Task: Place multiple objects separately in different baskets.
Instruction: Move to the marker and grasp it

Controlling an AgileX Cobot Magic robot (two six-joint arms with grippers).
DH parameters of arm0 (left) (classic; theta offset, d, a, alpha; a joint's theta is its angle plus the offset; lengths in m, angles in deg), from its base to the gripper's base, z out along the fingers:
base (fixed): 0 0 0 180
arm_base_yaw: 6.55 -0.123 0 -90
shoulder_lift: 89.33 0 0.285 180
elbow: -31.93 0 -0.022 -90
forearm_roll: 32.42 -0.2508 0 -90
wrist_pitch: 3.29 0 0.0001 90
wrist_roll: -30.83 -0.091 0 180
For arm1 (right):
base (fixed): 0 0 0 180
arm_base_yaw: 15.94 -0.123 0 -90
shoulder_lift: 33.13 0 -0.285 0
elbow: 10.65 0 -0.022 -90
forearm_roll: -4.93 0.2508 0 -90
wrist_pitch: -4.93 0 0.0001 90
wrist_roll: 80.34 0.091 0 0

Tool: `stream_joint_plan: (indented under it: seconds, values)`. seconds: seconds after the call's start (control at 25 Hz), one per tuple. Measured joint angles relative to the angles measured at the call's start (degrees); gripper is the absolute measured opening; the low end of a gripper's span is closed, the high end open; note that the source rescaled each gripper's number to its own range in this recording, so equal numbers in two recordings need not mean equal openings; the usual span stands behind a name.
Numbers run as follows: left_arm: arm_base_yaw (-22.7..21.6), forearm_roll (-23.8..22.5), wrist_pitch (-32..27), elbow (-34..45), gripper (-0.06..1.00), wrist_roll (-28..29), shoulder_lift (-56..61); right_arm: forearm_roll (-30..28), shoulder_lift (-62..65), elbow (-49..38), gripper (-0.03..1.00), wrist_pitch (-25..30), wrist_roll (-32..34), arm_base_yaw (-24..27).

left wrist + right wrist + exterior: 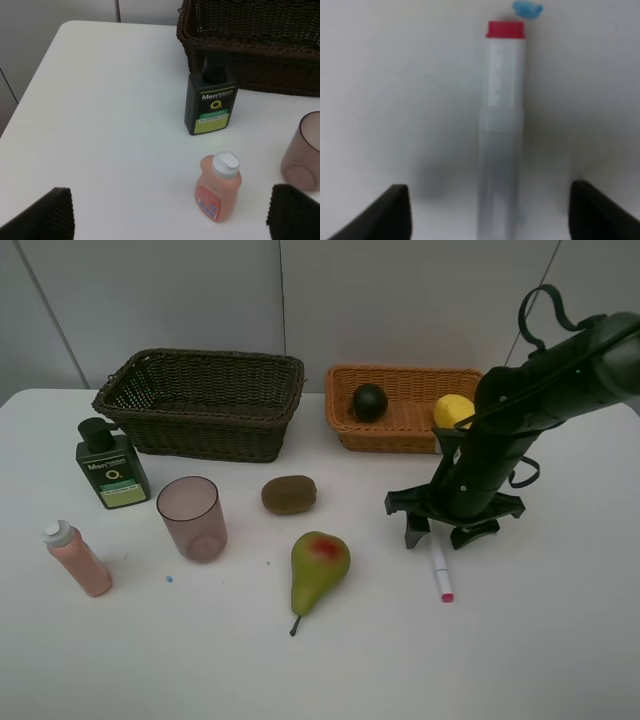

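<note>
**Right jaws straddle the marker, not yet closed on it**

The right gripper (pixel 438 536) is down at the table, its jaws apart on either side of the white-pink marker (pixel 441 575). In the right wrist view there is bare table between each finger (pixel 395 212) and the marker's barrel, so nothing is gripped. The left gripper (pixel 170 217) hangs with its jaws wide apart and empty above the table's left end, with the pink white-capped bottle (pixel 217 190) close in front of it.

The table (pixel 560 640) is plain matte white. Behind it stands a wall (pixel 400 300) of pale grey panels with thin vertical seams. A tiny blue fleck (pixel 527 8) lies on the table just past the marker's coloured cap.

The marker lies flat, its long axis running roughly from the far side of the table to the near side. Its pink cap points to the near edge and leans slightly right; the other end sits between the right jaws.

Further out lie the red-blushed green pear (pixel 319 565) and the kiwi (pixel 289 494), then the translucent pinkish cup (pixel 192 517), upright. The dark green bottle (pixel 112 465) stands beside the dark brown basket (pixel 200 435). At the back, the light orange-tan basket (pixel 390 440) holds the dark green round fruit (pixel 369 402) and the lemon (pixel 452 410).
</note>
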Motion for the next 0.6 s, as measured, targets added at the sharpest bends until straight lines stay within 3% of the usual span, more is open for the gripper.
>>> stream_joint_plan:
  seconds: [0.12, 0.2, 0.6]
  values:
    - [0.0, 0.0, 0.0, 0.0, 1.0, 0.0, 0.0, 0.0, 0.0, 0.0, 0.14, 1.03, 0.0, 0.0]
    - [0.0, 0.0, 0.0, 0.0, 1.0, 0.0, 0.0, -0.06, 0.0, 0.0, 0.01, 1.64, 0.0, 0.0]
    - [0.0, 0.0, 0.0, 0.0, 1.0, 0.0, 0.0, -0.47, 0.06, 0.0, 0.0, 2.68, 0.0, 0.0]
